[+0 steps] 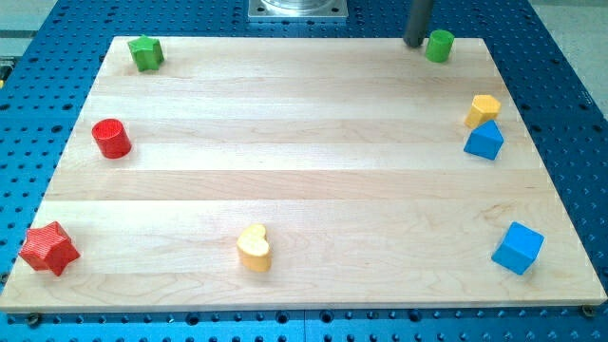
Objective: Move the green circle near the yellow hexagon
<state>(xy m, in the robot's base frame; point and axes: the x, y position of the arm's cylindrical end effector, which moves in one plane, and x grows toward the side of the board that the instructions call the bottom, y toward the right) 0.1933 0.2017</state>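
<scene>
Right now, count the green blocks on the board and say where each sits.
2. A green star sits at the view's top left corner; the green circle sits near the top right, just right of my tip. None seems hidden.

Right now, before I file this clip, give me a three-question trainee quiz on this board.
1. True or false: my tip sits just to the view's left of the green circle block.
2. Which block touches the yellow hexagon block? A) red cylinder block B) blue triangular block C) yellow heart block
3. Fill in: the red star block lies at the view's bottom ____ corner of the wooden board.

Key: 1 true; 2 B; 3 left.
</scene>
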